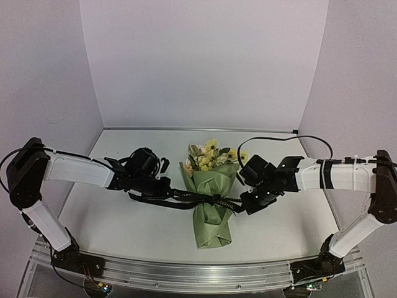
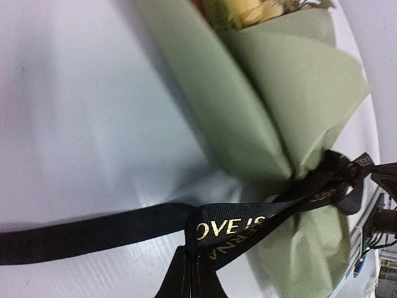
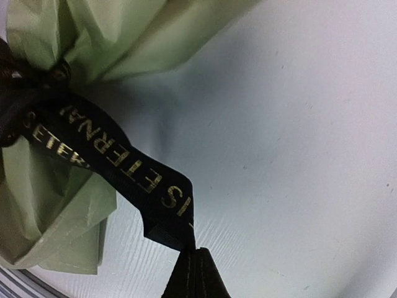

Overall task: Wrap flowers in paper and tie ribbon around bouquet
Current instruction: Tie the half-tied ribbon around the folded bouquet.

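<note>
While one bouquet point(image 1: 212, 208) lies mid-table point(image 1: 111, 223), its single bunch of flowers point(image 1: 208, 155) toward the far wall in one sheet of olive paper point(image 1: 214, 226), one black ribbon point(image 1: 186, 197) cinches its waist. Of two grippers, the left gripper point(image 1: 160, 181) pinches one ribbon loop and the right gripper point(image 1: 248, 202) pinches the other.

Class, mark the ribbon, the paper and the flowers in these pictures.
ribbon point(image 3: 124, 167), right wrist view, on the lettered band.
paper point(image 1: 211, 226), top external view, on the cone's lower part.
flowers point(image 1: 208, 155), top external view, on the yellow blooms.
</note>
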Robot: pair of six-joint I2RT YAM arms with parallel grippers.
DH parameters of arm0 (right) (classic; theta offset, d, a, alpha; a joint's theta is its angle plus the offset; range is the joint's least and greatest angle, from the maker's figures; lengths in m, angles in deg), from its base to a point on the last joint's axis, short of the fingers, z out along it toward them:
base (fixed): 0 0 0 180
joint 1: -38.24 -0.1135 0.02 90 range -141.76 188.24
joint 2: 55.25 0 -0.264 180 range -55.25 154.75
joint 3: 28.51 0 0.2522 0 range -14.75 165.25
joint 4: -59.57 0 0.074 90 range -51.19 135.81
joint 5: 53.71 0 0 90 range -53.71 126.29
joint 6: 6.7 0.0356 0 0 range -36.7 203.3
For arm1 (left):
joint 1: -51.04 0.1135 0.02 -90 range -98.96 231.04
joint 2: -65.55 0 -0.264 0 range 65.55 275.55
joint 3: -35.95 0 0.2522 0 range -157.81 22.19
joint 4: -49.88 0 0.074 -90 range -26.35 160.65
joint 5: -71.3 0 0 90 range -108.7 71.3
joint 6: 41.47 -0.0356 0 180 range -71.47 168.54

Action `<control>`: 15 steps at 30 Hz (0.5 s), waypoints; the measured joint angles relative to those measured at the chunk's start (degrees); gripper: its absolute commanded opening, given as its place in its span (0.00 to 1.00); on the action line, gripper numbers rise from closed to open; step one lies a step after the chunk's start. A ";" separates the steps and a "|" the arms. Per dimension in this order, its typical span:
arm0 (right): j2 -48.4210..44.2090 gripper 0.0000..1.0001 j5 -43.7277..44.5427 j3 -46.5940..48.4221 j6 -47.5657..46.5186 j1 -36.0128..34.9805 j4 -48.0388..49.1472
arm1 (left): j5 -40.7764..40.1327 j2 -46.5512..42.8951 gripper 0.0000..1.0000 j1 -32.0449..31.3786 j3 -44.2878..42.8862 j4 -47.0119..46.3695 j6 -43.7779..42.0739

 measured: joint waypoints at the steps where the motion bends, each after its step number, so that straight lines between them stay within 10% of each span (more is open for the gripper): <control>1: 0.54 0.00 -0.13 -0.32 0.60 -0.67 -0.53 | -0.34 -0.03 0.00 0.00 1.08 0.06 0.04; 15: 5.65 0.00 0.18 -0.33 6.00 -7.53 0.55 | -2.10 -0.03 0.00 0.26 -0.26 -0.59 -3.28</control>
